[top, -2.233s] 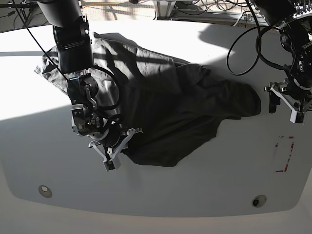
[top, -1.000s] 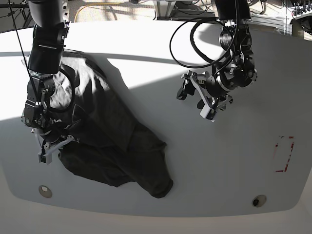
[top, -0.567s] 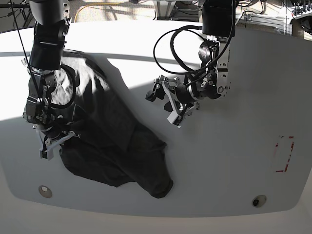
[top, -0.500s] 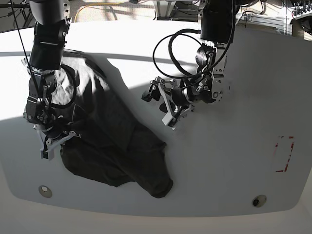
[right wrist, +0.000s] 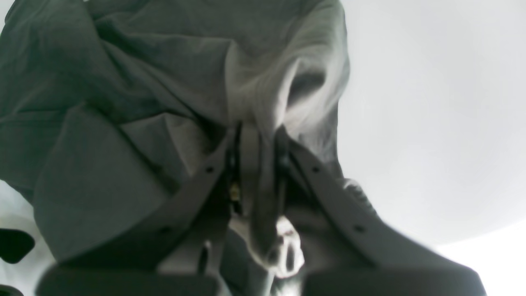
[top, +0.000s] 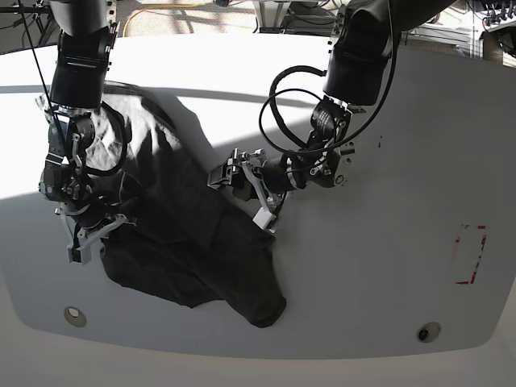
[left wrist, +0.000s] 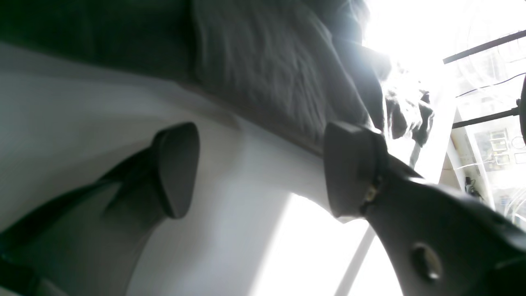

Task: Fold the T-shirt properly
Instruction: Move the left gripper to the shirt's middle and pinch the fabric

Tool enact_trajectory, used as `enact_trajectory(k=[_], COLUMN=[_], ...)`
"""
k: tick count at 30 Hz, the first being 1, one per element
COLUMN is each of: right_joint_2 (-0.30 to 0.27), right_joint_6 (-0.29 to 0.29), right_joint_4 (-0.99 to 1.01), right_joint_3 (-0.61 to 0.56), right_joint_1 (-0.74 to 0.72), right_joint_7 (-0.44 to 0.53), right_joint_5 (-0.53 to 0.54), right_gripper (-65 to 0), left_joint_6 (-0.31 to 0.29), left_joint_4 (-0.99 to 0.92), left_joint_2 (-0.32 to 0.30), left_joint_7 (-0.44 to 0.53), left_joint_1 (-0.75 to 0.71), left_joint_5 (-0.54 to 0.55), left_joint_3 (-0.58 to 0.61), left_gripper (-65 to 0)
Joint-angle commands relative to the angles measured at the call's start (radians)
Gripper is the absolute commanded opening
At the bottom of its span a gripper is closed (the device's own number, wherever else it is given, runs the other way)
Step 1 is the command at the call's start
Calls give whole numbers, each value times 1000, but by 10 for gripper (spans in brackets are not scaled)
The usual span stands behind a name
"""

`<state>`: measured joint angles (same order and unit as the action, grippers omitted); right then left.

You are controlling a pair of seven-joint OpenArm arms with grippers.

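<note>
One dark charcoal, wrinkled cloth T-shirt [top: 181, 234] lies bunched on the left half of the white rounded tabletop [top: 387, 266] in the base view, trailing from the far left edge down to a rumpled corner near the front. Right gripper [top: 90, 234], at the garment's left edge: fingers pinched together on a fold of the fabric. Left gripper [top: 242, 193], low at the cloth's right border: fingers [left wrist: 176, 168] spread wide, holding nothing, white surface showing between them.

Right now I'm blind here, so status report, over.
Right gripper shut on the dark charcoal cloth T-shirt. Left gripper open at its edge. Shirt crumpled, unfolded. Nothing in the way.
</note>
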<state>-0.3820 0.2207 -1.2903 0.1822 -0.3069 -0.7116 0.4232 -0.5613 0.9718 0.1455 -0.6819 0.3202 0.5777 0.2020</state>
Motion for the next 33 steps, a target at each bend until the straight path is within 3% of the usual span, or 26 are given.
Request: enact_trajectory(k=[1, 8, 16, 19, 21, 24, 26, 33], right_joint_2=[-18, -18, -18, -18, -18, -18, -18, -18], right_joint_6=[6, 6, 6, 6, 6, 6, 6, 6], right_joint_4=[-25, -24, -68, -71, -71, -70, -70, -70], right_joint_3=[4, 6, 6, 6, 6, 6, 6, 7], right_joint_1=[-25, -11, 7, 19, 19, 19, 21, 21], right_joint_7=[20, 20, 19, 19, 19, 19, 19, 19], right_joint_5=[10, 10, 12, 12, 12, 12, 12, 12], right_gripper=[-650, -650, -650, -650, -650, -650, -650, -650], left_joint_6=[40, 165, 203, 203, 203, 205, 205, 205], left_joint_4=[-44, -161, -210, -208, -208, -208, -208, -175], left_joint_2=[12, 12, 12, 12, 12, 12, 12, 10], left_joint_7=[77, 193, 256, 261, 261, 259, 258, 224], left_joint_1=[49, 112, 156, 159, 159, 158, 155, 113], left_joint_5=[71, 156, 239, 273, 285, 301, 295, 285], left_joint_3=[30, 149, 279, 325, 350, 363, 365, 363], left_gripper=[-206, -206, -210, -287, -382, -586, -650, -650])
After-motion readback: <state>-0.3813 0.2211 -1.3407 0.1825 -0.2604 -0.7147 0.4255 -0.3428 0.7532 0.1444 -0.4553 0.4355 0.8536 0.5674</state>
